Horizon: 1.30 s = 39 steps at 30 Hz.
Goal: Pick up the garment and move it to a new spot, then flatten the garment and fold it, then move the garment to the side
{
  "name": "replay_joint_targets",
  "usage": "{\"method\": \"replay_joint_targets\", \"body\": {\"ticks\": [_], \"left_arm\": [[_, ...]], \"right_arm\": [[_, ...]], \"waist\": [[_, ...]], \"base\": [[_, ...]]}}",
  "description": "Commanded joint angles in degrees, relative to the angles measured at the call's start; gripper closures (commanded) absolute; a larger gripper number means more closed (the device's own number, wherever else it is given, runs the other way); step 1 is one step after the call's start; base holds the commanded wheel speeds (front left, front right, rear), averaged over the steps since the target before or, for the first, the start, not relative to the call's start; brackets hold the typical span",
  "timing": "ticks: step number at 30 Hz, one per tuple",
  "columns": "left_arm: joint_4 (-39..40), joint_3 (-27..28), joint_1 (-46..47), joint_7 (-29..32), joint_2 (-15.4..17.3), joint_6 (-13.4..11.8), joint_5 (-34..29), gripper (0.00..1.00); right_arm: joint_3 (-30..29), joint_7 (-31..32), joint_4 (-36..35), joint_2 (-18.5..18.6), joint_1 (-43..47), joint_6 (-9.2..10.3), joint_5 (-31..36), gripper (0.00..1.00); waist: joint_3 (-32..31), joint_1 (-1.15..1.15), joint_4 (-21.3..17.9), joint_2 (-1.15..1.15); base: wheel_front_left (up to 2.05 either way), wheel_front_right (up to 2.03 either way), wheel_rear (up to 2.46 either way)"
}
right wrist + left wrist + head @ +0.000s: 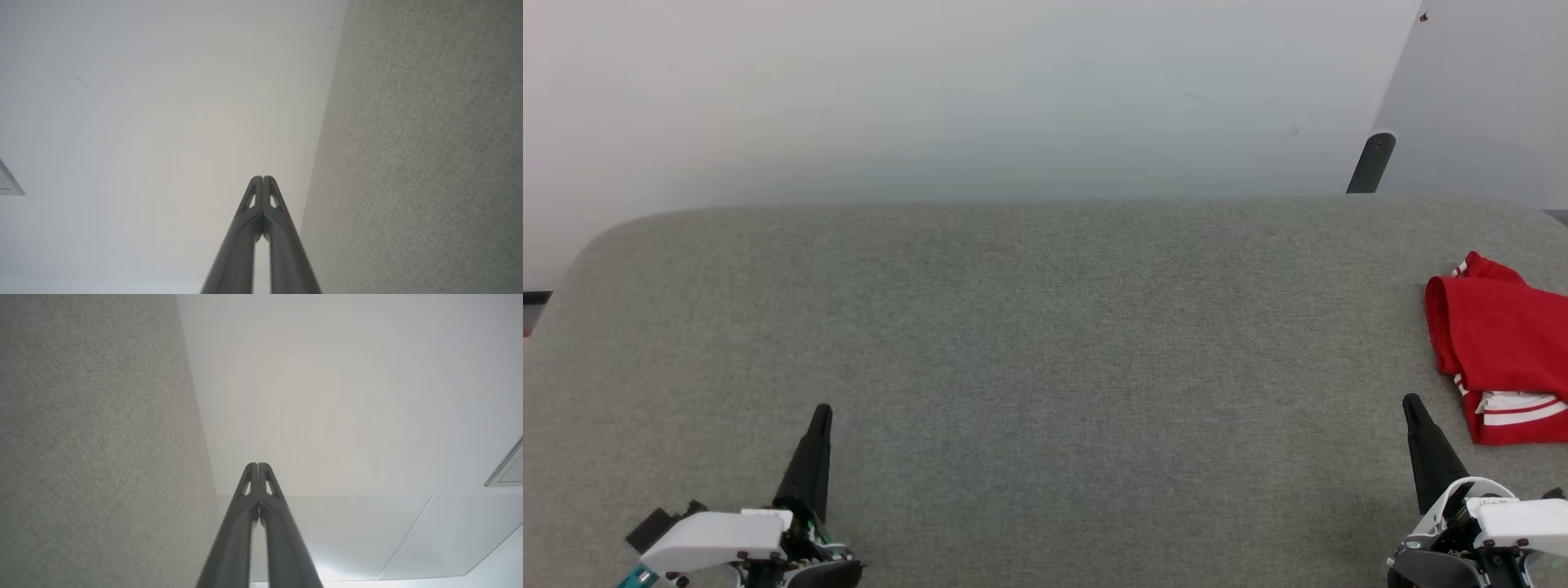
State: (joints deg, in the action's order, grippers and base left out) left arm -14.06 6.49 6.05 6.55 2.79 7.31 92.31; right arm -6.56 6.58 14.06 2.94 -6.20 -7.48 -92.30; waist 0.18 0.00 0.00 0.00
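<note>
The garment (1503, 347) lies folded into a red bundle with white striped trim at the right edge of the grey padded table (1045, 343), partly cut off by the frame. My right gripper (1411, 402) is shut and holds nothing, its tip just left of and below the bundle, apart from it. My left gripper (823, 411) rests at the lower left, shut and holding nothing. In the left wrist view the left gripper (258, 464) has its fingers pressed together. The right gripper (262, 178) looks the same in the right wrist view.
A pale wall (972, 98) rises right behind the table's far edge. A dark post (1372, 162) stands behind the table at the back right. The table's back left corner (613, 237) is rounded.
</note>
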Motion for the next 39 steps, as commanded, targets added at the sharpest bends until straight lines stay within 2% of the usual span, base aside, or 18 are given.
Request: {"method": "replay_joint_targets", "body": {"ticks": [1, 39], "left_arm": [[0.0, 0.1, 0.5, 0.2, 0.0, 0.3, 0.2, 1.0], [0.0, 0.1, 0.5, 0.2, 0.0, 0.3, 0.2, 1.0]], "right_arm": [[0.0, 0.1, 0.0, -0.2, -0.2, -0.02, -0.2, 1.0], [0.0, 0.1, 0.0, -0.2, -0.2, -0.02, -0.2, 1.0]], "waist": [[0.0, 0.0, 0.0, 0.0], [0.0, 0.0, 0.0, 0.0]], "base": [[0.0, 0.0, 0.0], [0.0, 0.0, 0.0]]}}
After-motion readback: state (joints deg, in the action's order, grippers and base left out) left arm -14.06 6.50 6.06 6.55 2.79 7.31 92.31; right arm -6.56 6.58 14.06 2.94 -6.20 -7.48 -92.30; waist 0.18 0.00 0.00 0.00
